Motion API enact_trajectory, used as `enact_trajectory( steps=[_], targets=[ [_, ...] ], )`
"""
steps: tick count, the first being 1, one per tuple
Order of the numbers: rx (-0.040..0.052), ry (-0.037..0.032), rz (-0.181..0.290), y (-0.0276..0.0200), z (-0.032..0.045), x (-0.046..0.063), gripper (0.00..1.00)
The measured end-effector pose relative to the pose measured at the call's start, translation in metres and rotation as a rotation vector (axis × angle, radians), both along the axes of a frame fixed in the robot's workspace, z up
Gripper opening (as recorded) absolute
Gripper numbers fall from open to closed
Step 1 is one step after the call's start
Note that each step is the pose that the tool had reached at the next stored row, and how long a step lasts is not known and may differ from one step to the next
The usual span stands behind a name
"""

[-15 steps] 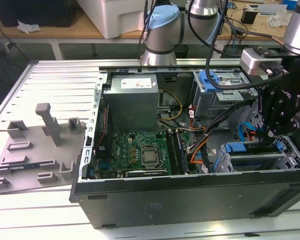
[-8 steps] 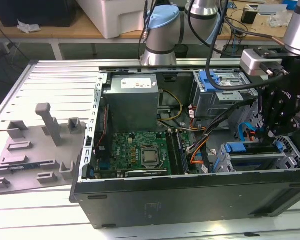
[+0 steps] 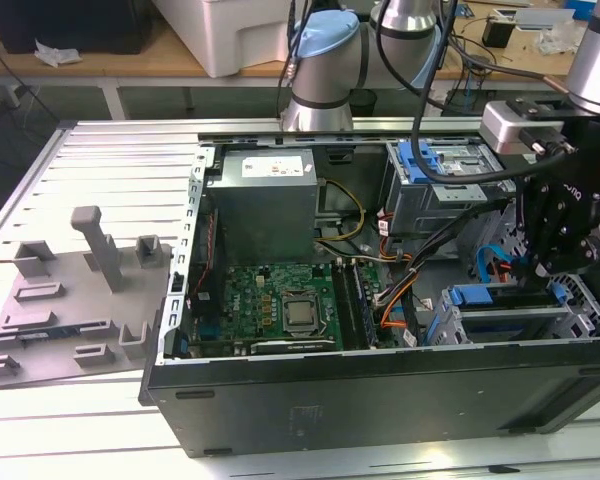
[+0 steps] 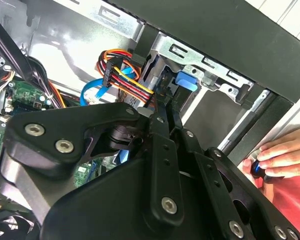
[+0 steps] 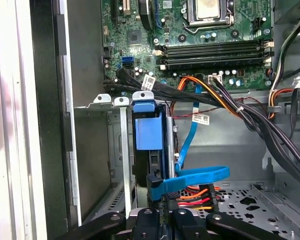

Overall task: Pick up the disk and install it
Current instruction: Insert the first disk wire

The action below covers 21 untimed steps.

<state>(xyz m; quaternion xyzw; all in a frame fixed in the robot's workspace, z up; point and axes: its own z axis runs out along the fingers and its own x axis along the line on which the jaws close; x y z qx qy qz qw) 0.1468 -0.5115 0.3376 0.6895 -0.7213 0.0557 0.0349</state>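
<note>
Hovering over the disk [image 5: 149,134], second wrist view reveals a hand [image 4: 282,157].

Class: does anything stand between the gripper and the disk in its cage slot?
Yes. A blue flat cable crosses between the gripper and the disk, at the disk's near end; red and orange wires lie alongside.

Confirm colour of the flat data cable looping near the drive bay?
Blue flat cable, clearest in the first wrist view.

Exterior high overhead; wrist views close.
</note>
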Motion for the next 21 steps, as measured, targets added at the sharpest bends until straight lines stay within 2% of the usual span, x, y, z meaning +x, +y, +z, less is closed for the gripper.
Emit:
enact_trajectory(
  steps=[10,21],
  targets=[
    [0.0,0.0,-0.001,-0.0013,-0.0031,0.0,0.17],
    [-0.0008,0.0,-0.001,-0.0014,-0.0032,0.0,0.17]
  ],
)
